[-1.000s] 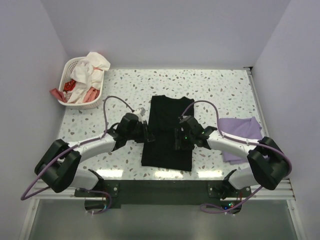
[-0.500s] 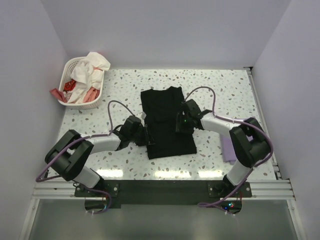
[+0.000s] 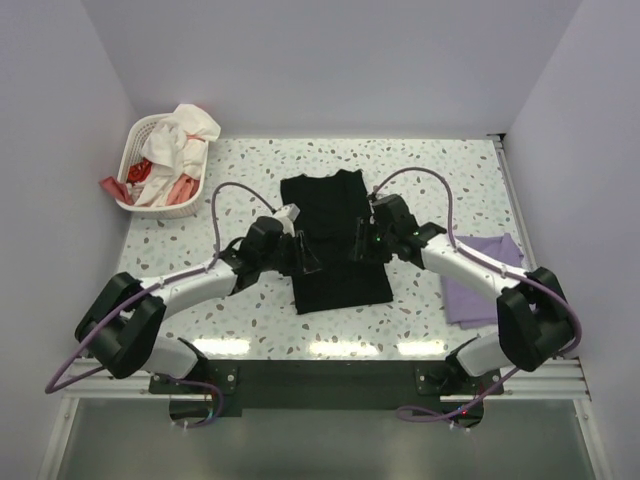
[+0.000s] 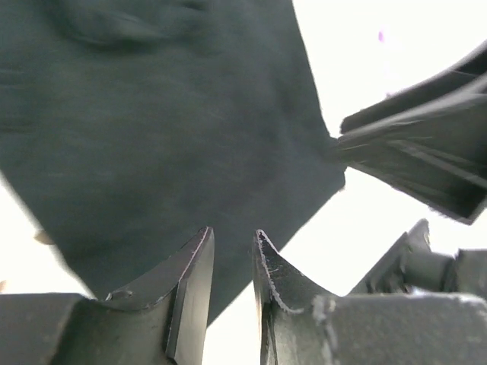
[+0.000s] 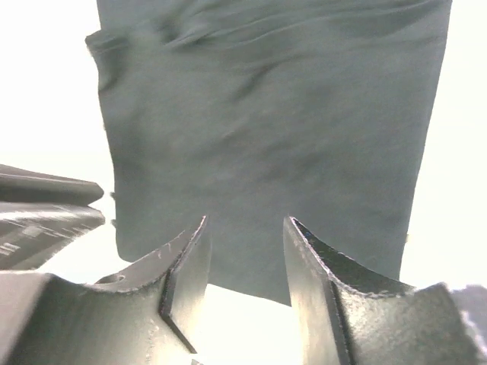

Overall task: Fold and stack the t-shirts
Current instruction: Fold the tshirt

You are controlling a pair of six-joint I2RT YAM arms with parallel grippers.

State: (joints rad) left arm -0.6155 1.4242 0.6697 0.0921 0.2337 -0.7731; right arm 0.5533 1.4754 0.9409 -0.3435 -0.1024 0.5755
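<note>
The black t-shirt [image 3: 330, 200] lies flat at the middle of the table as a folded, roughly rectangular shape. It fills the left wrist view [image 4: 167, 122] and the right wrist view [image 5: 274, 129]. My left gripper [image 3: 306, 257] hovers over the shirt's left edge, open by a narrow gap [image 4: 232, 234] with nothing in it. The right gripper [image 3: 366, 244] is over the shirt's right side, open [image 5: 245, 220] and empty. A lavender-purple t-shirt [image 3: 482, 275] lies folded on the table at the right, partly under my right arm.
A white laundry basket [image 3: 137, 140] with white and red cloth stands at the back left corner. White walls close the table on three sides. The right gripper's fingers [image 4: 415, 163] show in the left wrist view, close to the shirt's corner.
A second ago the black shirt reached nearer the front edge; it now lies farther back. Both grippers moved off it slightly, and the left jaws widened a little.
</note>
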